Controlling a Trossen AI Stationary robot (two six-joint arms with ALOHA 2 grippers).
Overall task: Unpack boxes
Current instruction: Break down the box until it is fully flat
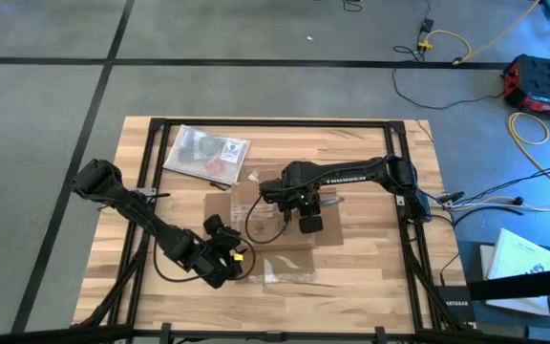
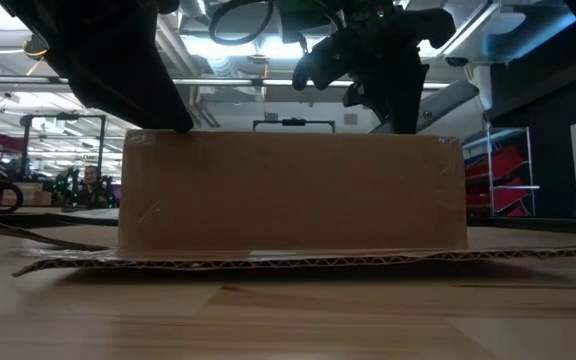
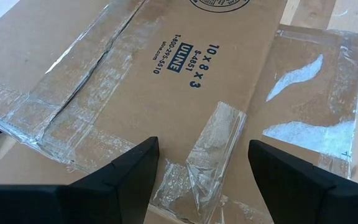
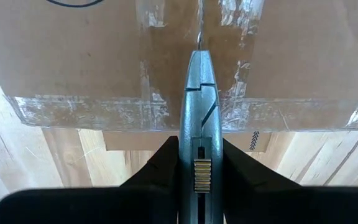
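My right gripper [image 4: 199,163] clenches a grey box cutter [image 4: 199,93] over the taped cardboard box [image 1: 275,225], while my left gripper [image 3: 204,177] hovers released near its near-left corner.

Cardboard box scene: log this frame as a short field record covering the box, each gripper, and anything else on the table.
box: shallow brown cardboard box mid-table, flaps shut, clear tape strips on top
right gripper: right gripper shut on a grey utility knife, blade tip on the taped seam
left gripper: left gripper open, above a loose tape strip at the box edge
other items: clear plastic bag on the wooden table, beyond the box
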